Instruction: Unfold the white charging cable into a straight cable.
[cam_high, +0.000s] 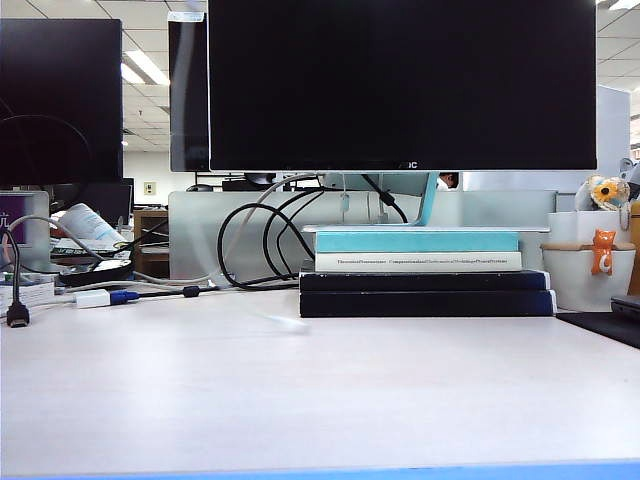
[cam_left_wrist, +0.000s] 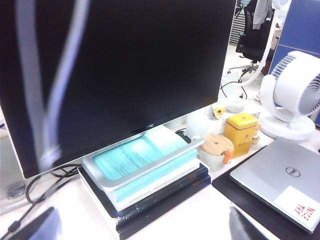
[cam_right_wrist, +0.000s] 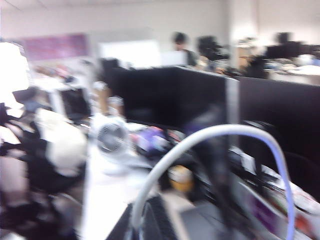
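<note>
Neither gripper nor arm shows in the exterior view, and I cannot make out the white charging cable on the table there. In the right wrist view, which is blurred, the white charging cable (cam_right_wrist: 220, 130) rises from between the jaws of my right gripper (cam_right_wrist: 150, 227) and arches over in the air; that gripper is shut on it. In the left wrist view two blurred strands of the white charging cable (cam_left_wrist: 31, 90) hang close to the camera, in front of the monitor. My left gripper (cam_left_wrist: 140, 227) stands wide open above the table with nothing between its fingertips (cam_left_wrist: 37, 227).
A big black monitor (cam_high: 400, 80) stands on a stack of books (cam_high: 420, 275). Thick black monitor cables (cam_high: 265, 240) loop behind it, and a white adapter with a blue plug (cam_high: 95, 297) lies at left. A laptop (cam_left_wrist: 280, 180), a yellow tin (cam_left_wrist: 241, 131) and a white fan (cam_left_wrist: 295, 95) stand to the right.
</note>
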